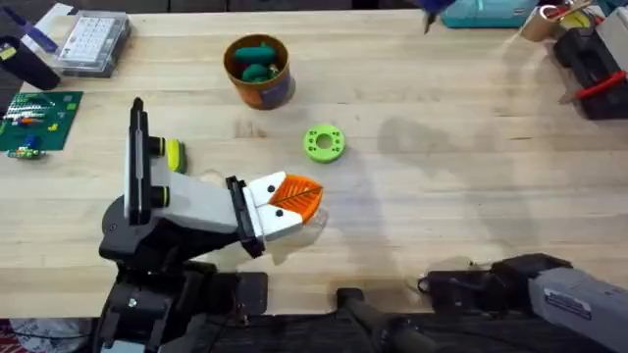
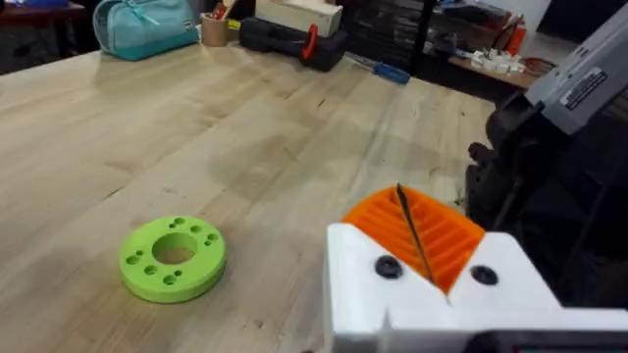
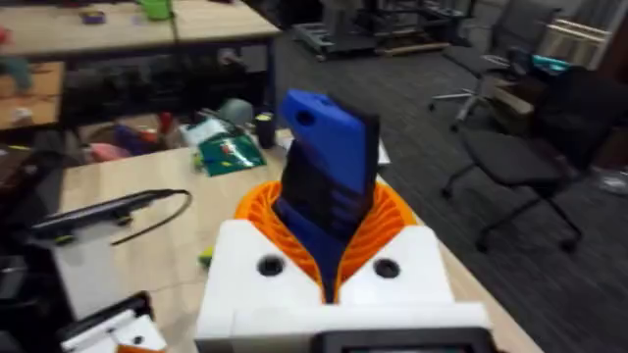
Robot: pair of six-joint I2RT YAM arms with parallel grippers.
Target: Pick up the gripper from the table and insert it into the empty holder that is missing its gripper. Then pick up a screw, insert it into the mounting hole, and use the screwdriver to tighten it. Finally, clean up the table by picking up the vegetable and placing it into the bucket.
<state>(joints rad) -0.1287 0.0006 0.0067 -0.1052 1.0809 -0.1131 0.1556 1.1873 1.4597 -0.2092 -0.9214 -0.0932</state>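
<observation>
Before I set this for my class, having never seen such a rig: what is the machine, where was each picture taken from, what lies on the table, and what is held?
Two robot arms work at a wooden table. One picture looks down from above; the other two come from a camera on each arm's wrist. Each arm ends in a white pincer with orange ribbed pads. The left pincer is shut, near a bright green ring with holes. The right pincer grips a blue screwdriver. Also on the table are a round orange bucket holding dark green toys, and a small yellow-and-green toy vegetable.
</observation>
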